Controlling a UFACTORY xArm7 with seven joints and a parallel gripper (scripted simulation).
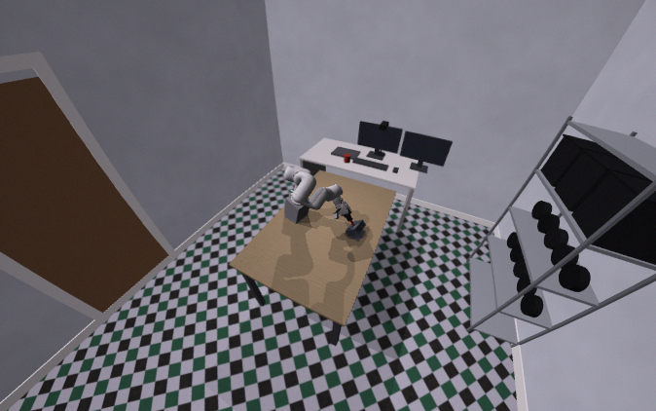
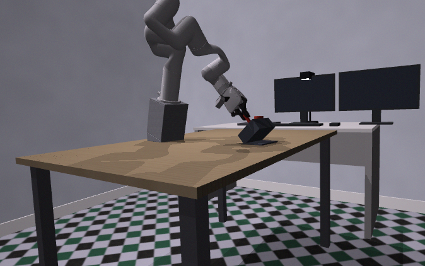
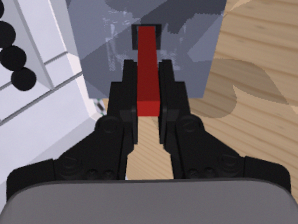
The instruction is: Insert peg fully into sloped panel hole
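The red peg [image 3: 147, 70] is being gripped between the black fingers of the tool [image 2: 243, 114], which are closed on its rear part. Its front end is being held in the hole [image 3: 148, 28] of the sloped panel [image 2: 256, 130]. The panel is being carried on the tabletop [image 2: 176, 164], beyond the arm's base [image 2: 166, 120].

From my remote station I note plain grey walls [image 1: 389, 58] and a green, black and white checkered floor [image 1: 195, 341]. A wooden-topped table with dark legs [image 1: 302, 273] stands mid-room. Behind it, a white desk [image 1: 404, 182] carries two dark monitors [image 1: 425, 148]. A brown door panel in a pale frame [image 1: 58, 195] is on one side, and a grey metal shelf rack [image 1: 526, 224] on the other.
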